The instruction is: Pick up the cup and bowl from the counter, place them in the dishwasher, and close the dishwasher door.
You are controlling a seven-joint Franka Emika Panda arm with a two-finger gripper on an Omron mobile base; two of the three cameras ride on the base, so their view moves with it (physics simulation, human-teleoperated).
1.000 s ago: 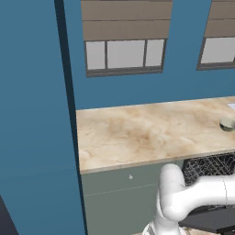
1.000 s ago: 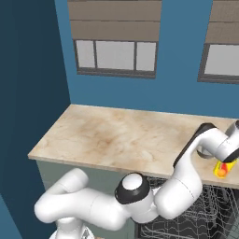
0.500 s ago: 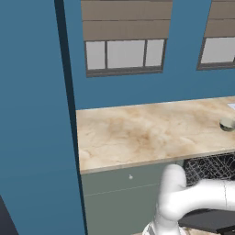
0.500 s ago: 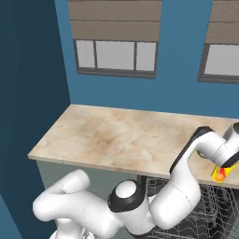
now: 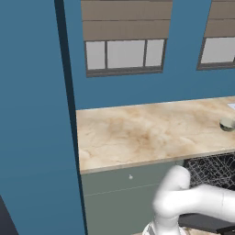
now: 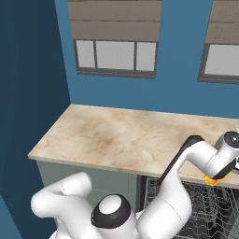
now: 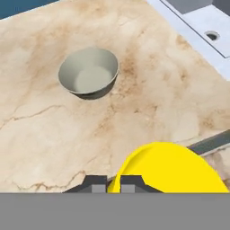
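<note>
While our hand pinches the rim of the yellow cup, its two tips squeezed tight on that thin edge, the cup sits right at the hand, low in the hand view. In the right base view the cup hangs past the table edge, over the dishwasher rack. So we think the next move goes down at about 6 o'clock. The bowl waits on the table at about 11 o'clock from the hand, well apart, for later.
</note>
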